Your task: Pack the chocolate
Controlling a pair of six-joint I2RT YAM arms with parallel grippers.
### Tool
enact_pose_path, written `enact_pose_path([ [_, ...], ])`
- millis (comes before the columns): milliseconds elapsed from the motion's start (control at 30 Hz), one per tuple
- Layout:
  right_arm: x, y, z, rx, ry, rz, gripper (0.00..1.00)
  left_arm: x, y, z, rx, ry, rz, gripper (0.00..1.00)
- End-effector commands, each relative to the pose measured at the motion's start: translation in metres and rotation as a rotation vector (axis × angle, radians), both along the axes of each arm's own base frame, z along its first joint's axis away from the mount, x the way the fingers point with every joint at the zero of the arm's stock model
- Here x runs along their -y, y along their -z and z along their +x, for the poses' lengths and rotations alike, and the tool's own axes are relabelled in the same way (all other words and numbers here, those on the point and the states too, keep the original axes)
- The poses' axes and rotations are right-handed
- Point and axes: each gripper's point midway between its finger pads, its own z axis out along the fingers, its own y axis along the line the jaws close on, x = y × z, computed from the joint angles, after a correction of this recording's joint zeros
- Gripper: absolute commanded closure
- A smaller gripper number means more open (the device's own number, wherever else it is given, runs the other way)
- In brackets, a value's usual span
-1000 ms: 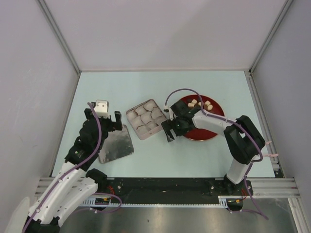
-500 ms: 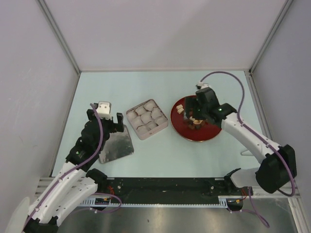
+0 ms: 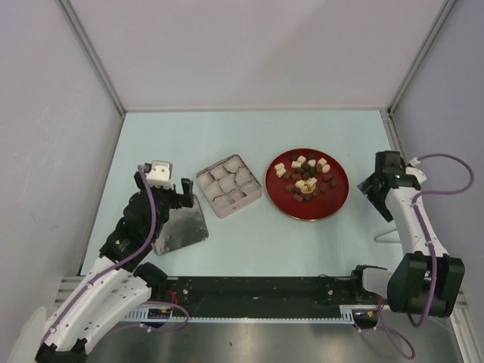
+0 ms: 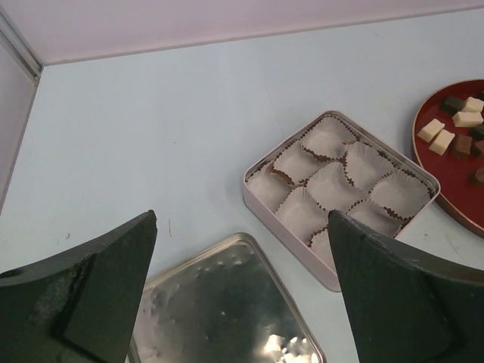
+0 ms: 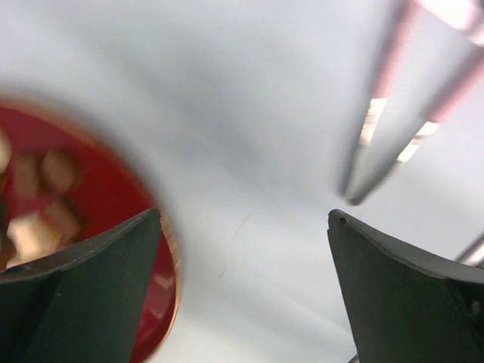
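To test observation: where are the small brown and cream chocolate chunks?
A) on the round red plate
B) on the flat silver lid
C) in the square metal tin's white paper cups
A: the chocolate chunks sit on the round red plate; the white paper cups are empty.

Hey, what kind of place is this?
Likely a robot lab test cell: plain grey panels box in a pale table, a left arm and right arm sit on a metal rail, with a tin and plate of chocolate staged.
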Motion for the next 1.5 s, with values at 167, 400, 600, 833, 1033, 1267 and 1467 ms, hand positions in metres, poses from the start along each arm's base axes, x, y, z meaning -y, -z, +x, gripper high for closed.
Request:
enact_pose_path([
  [167, 0.086, 0.015, -0.039, 0.057, 0.427, -0.012, 0.22, 0.006, -0.005, 0.003, 0.033, 0.01, 0.015, 0.0],
  [400, 0.11, 0.045, -0.044, 0.042, 0.526, 0.054, 0.36, 0.009, 0.001, 0.006, 0.013, 0.014, 0.031, 0.0],
  [600, 0.111, 0.069, -0.039, 0.033, 0.516, 0.091, 0.48, 0.011, 0.007, 0.008, -0.005, 0.016, 0.044, 0.0],
  [833, 0.103, 0.101, -0.039, -0.02, 0.502, 0.146, 0.61, 0.012, 0.01, 0.01, -0.016, 0.02, 0.052, 0.0],
  [1033, 0.096, 0.115, -0.032, -0.016, 0.461, 0.178, 0.71, 0.013, 0.013, 0.01, -0.023, 0.023, 0.055, 0.0],
  [1267, 0.083, 0.11, -0.024, -0.017, 0.363, 0.133, 0.98, 0.016, 0.014, 0.01, -0.028, 0.038, 0.055, 0.0],
  [1467, 0.059, 0.08, 0.006, 0.061, 0.149, 0.036, 1.0, 0.02, 0.016, 0.011, -0.039, 0.053, 0.05, 0.0],
])
